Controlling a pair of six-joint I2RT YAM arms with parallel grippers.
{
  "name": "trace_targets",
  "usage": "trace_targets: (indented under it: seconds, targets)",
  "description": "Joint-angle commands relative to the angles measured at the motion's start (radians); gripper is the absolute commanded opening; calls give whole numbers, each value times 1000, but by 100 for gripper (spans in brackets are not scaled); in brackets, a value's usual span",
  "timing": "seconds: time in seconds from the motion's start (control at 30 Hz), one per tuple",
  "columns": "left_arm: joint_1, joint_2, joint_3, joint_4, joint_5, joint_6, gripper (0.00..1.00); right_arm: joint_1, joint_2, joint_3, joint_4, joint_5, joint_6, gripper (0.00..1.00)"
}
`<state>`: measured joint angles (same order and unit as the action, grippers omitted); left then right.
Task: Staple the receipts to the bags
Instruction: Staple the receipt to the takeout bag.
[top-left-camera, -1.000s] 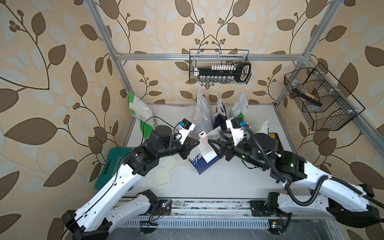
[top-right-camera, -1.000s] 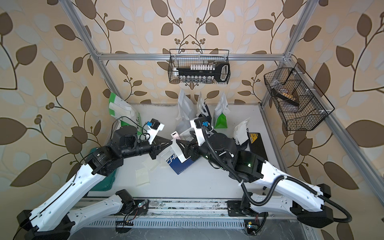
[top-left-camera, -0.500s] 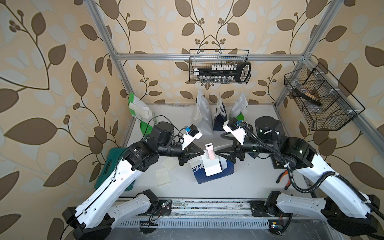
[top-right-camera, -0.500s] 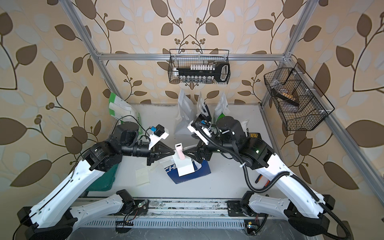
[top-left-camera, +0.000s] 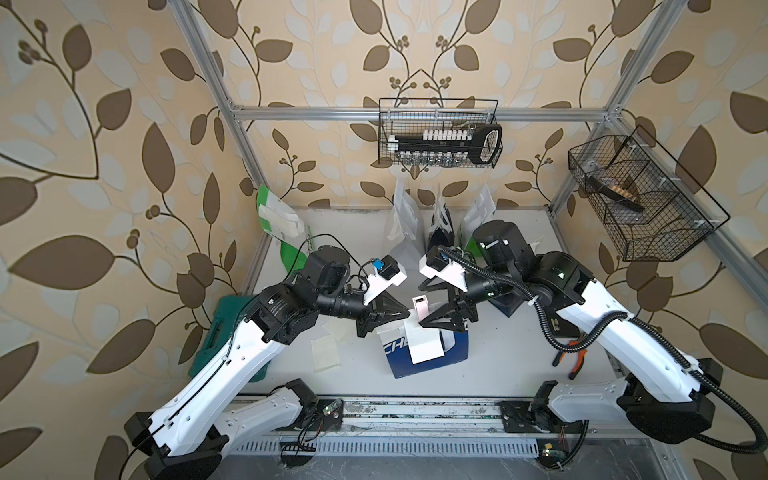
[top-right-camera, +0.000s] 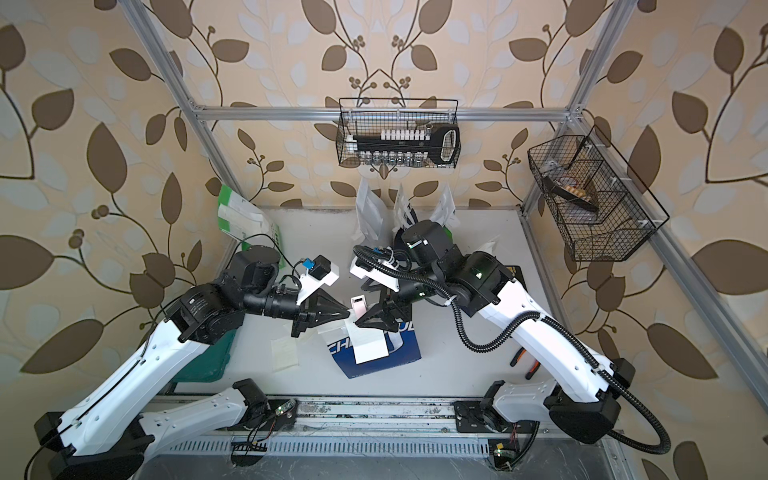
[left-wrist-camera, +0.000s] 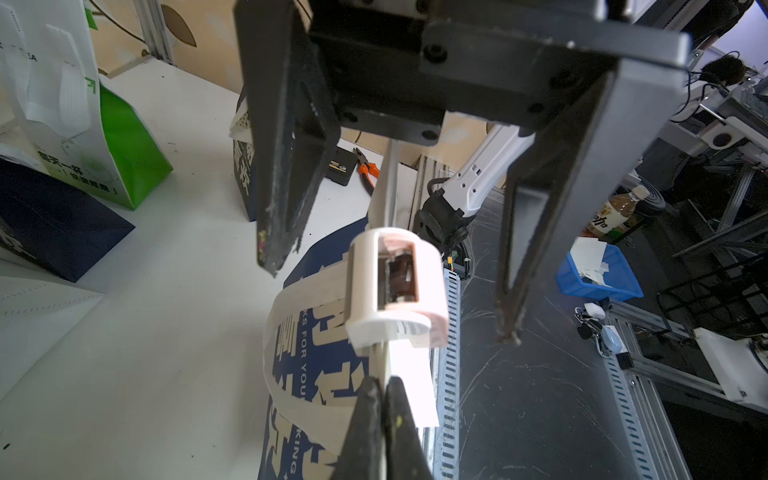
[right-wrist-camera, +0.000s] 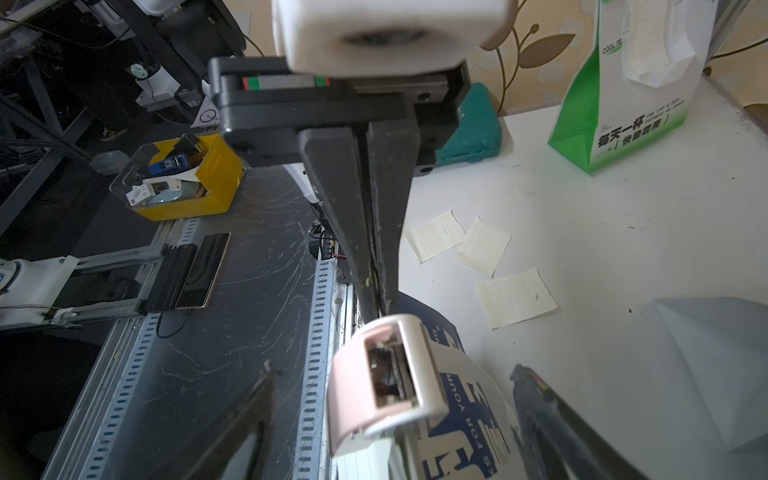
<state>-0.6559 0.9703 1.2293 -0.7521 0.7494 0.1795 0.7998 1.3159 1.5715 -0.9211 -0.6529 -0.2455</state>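
Two arms mid-stapling: left end effector (right-wrist-camera: 376, 299) pinches the bag (top-left-camera: 453, 349); right end effector (left-wrist-camera: 390, 301), released, must squeeze the stapler (right-wrist-camera: 382, 374).

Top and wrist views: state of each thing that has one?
navy bag, held up off table by top edge
stapler, upright on navy bag's edge, not gripped
receipt, on navy bag, top under stapler
left claw, shut on navy bag's edge
right claw, open, straddling stapler
loose receipts, flat on table

The left arm (top-left-camera: 249, 353) and right arm (top-left-camera: 602, 318) reach inward, tips almost meeting. The left pincer (top-left-camera: 409, 319) has its fingers pressed tight together; the right pincer (top-left-camera: 420, 306), facing it, stands with jaws spread wide.
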Motion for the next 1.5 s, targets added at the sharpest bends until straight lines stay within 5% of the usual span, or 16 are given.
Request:
trace_targets:
  seconds: [0.0,0.4,0.47,0.6,0.7,0.83,0.87,0.9,1.0,1.27,1.47]
  targets:
    - [-8,-33,32,68,43,0,0,0,22,8,-42,-37,-49,88]
    - [-7,-51,41,100,21,-24,0,1,72,38,-110,-51,-109,78]
    - [-7,-53,40,112,18,-33,0,0,74,35,-102,-65,-113,65]
    - [-8,-56,41,133,34,-50,0,-1,69,24,-57,-38,-91,17]
    - [-8,-64,41,151,44,-64,0,-5,48,-7,24,-25,-51,0]
    - [-8,-61,44,147,48,-65,0,-14,40,-30,88,-30,-18,0]
    - [-7,-60,44,145,39,-65,0,-13,40,-30,104,-3,3,11]
    - [-8,-62,43,143,28,-66,0,-14,38,-29,117,11,15,42]
    - [-8,-70,35,145,-22,-67,0,-17,16,-22,152,47,51,68]
    - [-7,-91,6,194,-140,-141,0,-14,-119,-58,380,232,238,78]
    - [-9,-93,-15,257,-339,-274,0,64,-233,-190,549,585,393,73]
